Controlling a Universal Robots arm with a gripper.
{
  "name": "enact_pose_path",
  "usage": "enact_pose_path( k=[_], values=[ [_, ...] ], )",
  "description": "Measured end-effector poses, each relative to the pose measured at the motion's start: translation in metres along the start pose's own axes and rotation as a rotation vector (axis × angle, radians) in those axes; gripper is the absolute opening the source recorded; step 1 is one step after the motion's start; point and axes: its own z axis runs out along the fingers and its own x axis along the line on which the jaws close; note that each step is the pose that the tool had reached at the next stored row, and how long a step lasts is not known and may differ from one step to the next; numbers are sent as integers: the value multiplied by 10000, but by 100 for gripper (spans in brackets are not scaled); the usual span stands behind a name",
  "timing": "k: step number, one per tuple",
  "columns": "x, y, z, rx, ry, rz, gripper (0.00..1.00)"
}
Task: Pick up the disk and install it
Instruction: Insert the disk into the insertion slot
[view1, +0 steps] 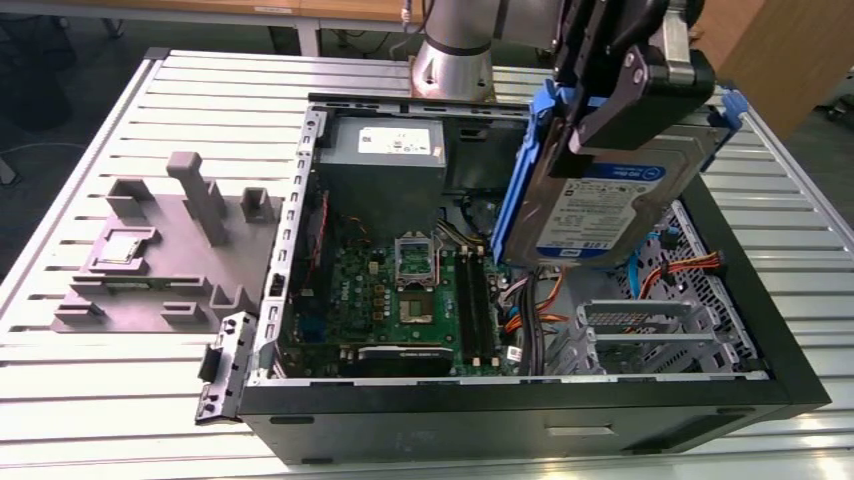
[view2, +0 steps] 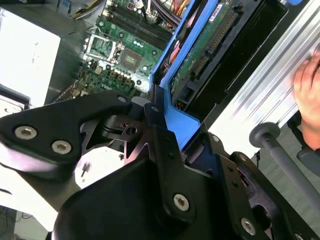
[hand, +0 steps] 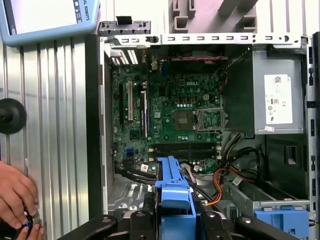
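Slatted table (view1: 120, 400), open PC case (view1: 534, 415): your gripper (view1: 607, 110) pinches the disk (view1: 601, 215) above it, tilted, so it could snag the orange cables (view1: 527, 315)

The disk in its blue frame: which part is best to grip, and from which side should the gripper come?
Best near its upper end, from above, pinching across the thin body. The disk hangs upright over the open computer case. The gripper is shut on it this way, with a finger on the labelled face, so the lower end is free.
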Motion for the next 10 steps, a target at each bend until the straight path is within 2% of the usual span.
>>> enact_pose_path(
  k=[10],
  values=[
    [-2,-129,32,0,27,0,37]
  ],
)
